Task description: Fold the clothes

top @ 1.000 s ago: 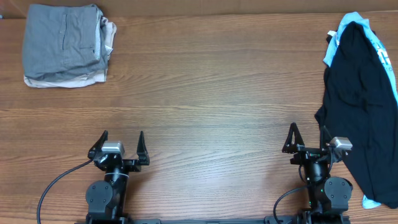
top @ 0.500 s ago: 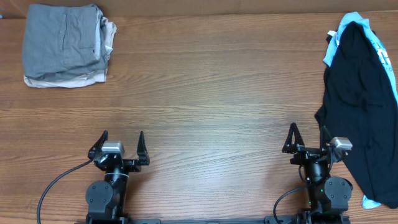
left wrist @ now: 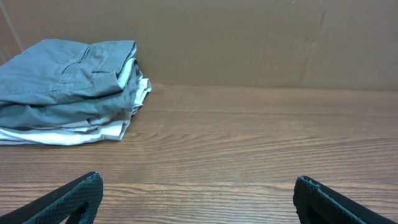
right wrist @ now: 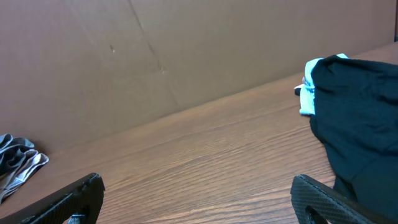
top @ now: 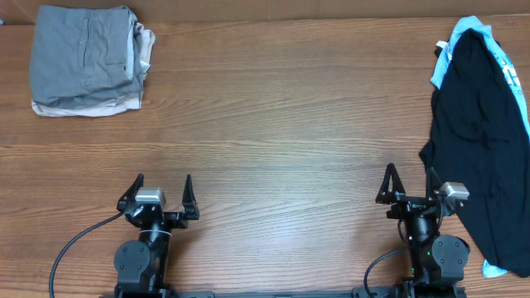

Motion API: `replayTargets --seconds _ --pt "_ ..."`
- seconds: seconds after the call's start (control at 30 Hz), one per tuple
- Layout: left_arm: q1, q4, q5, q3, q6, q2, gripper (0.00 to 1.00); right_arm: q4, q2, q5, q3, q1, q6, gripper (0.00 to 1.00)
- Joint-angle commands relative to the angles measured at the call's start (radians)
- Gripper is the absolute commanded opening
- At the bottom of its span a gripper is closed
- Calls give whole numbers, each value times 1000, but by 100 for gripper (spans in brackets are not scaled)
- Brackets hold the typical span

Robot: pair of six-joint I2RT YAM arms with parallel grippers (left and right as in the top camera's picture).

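Little of the remaining work appears started. Along the right edge of the worktop (top: 273,124) a black garment (top: 484,141) lies loose and unfolded, running from the near right corner almost to the far right corner. A light-blue piece (top: 464,26) shows from under it at the far end and again at the near end. Whether that is a second garment or a lining cannot be told. At the far left corner sits a folded stack (top: 87,62): grey trousers on top and paler cloth beneath, squared up and seemingly finished. So I judge one pile done and the right-hand pile yet to be spread and folded. At the near edge the left gripper (top: 162,180) is held still well above the table with its fingers spread wide and nothing between them. It touches no cloth and is well apart from the stack. The right gripper (top: 410,174), also at the near edge, has its jaws wide apart and empty. Its outer finger stands just beside the black garment's hem, but contact cannot be made out. The right wrist view shows that dark cloth (right wrist: 360,118) close at the right.
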Motion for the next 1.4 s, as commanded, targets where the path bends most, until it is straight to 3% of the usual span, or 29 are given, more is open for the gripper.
replayTargets --seconds 0.0,0.7,0.93,1.1,1.37 --pt "7 3 -10 -6 -6 -11 100 6 -12 7 -10 8 5 100" --pt "7 11 -11 -6 -6 -11 100 55 -12 43 -10 8 -6 100" --pt "5 67 122 -6 -32 -11 100 118 -12 -73 6 8 -7 100" --pt "5 239 120 13 -5 -11 100 51 -10 -81 117 8 -62 100" --pt "5 182 118 189 -5 72 100 -140 177 -80 432 8 -143 100"
